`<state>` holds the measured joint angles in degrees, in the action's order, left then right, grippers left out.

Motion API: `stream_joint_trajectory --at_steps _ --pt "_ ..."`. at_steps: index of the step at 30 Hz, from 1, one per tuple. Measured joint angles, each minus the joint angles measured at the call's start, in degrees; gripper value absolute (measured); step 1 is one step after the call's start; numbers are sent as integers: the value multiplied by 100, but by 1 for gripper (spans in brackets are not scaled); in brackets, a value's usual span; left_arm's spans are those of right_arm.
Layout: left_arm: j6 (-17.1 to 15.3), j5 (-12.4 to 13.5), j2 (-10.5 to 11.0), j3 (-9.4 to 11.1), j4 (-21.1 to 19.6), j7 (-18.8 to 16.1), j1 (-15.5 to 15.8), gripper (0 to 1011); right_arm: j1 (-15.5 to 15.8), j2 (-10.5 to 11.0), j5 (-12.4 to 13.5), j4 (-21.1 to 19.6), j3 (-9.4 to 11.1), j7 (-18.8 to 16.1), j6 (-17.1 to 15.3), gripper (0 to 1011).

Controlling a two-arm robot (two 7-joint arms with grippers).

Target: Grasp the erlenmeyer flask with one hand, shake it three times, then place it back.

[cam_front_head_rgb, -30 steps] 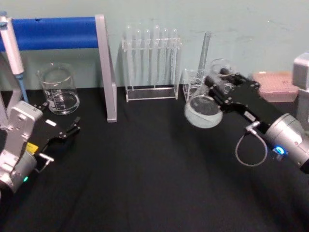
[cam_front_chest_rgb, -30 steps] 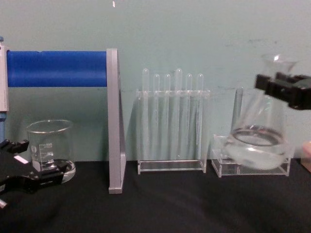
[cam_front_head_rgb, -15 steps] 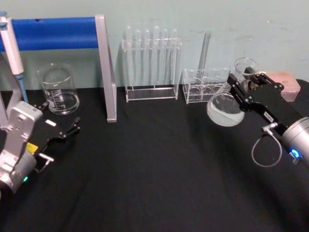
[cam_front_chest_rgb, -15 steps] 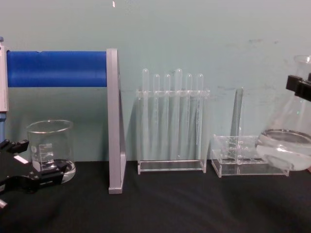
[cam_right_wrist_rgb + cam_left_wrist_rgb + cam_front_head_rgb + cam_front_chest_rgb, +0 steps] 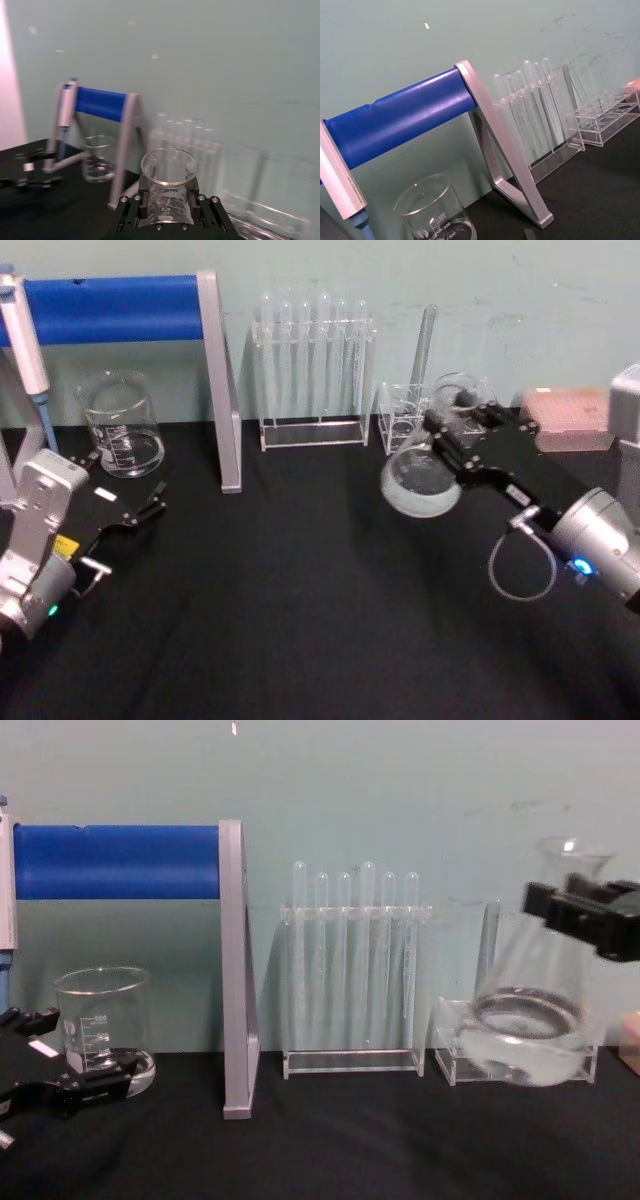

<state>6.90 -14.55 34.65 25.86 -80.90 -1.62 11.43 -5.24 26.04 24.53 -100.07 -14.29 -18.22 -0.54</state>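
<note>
Right claw (image 5: 456, 428) is clenched on the erlenmeyer flask (image 5: 420, 482) neck, holding it tilted above the tabletop (image 5: 300, 590). Left claw (image 5: 128, 482) sits released beside the beaker (image 5: 122, 430).

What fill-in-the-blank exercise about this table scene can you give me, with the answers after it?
The ____ pincer is shut on the neck of the flask.
The beaker, near the idle left pincer, stands under a ____ bar.
The tall rack holds ____ test tubes.
Answers: right; blue; six.

Flask (image 5: 421, 483) R of tube rack (image 5: 315, 370)
</note>
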Motion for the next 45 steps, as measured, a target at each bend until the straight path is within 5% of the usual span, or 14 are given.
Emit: stream_joint_trajectory --at_steps 11,25,32,45 --pt "0 0 0 0 0 0 0 1001 -354 10 140 107 -661 -971 70 448" --pt "0 0 0 0 0 0 0 1001 -599 46 301 267 -976 -1136 130 448" --pt "0 0 0 0 0 0 0 1001 -558 38 311 325 -771 -760 143 448" --pt "0 0 0 0 0 0 0 1001 -44 35 128 199 210 356 80 448"
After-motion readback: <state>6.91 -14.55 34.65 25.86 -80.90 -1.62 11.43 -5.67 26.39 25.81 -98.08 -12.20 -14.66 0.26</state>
